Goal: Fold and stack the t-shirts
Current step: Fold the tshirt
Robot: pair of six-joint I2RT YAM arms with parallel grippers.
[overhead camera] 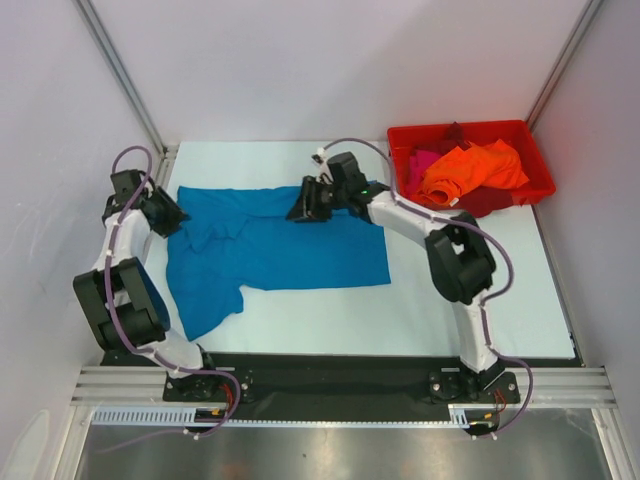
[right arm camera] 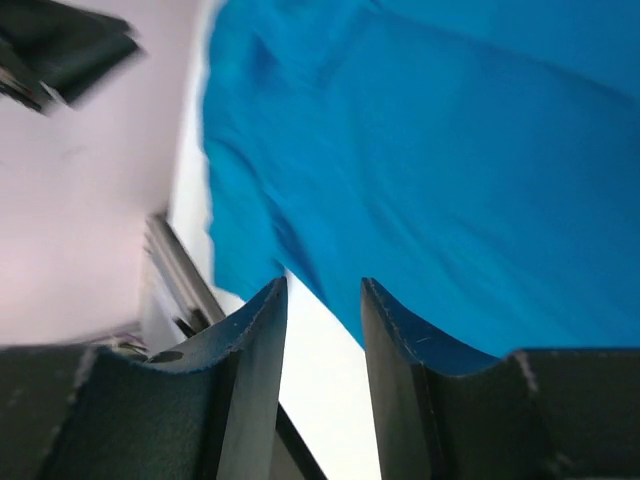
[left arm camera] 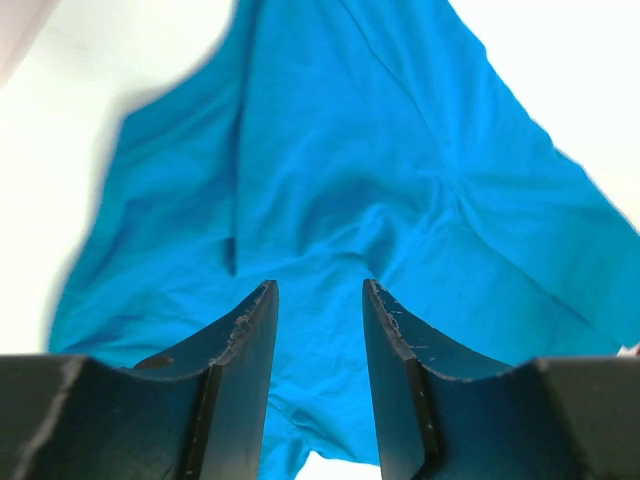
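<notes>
A teal-blue t-shirt point(overhead camera: 280, 250) lies spread on the white table point(overhead camera: 480, 300), rumpled at its left side. My left gripper point(overhead camera: 175, 216) is at the shirt's far left edge, well above the cloth. In the left wrist view the left gripper point(left arm camera: 318, 285) is open, and the blue cloth point(left arm camera: 350, 150) runs under the gap. My right gripper point(overhead camera: 298, 208) sits at the shirt's far edge, near the middle. The right wrist view shows the right gripper point(right arm camera: 322, 282) part open above the shirt, with the shirt's edge point(right arm camera: 450, 150) just ahead of it. More t-shirts, orange point(overhead camera: 470, 170), magenta point(overhead camera: 422, 160) and dark red point(overhead camera: 490, 203), lie heaped in the bin.
The red plastic bin point(overhead camera: 465, 128) stands at the far right corner of the table. Pale walls with metal rails point(overhead camera: 120, 75) close in the left, back and right sides. A black strip point(overhead camera: 330, 362) runs along the table's near edge by the arm bases.
</notes>
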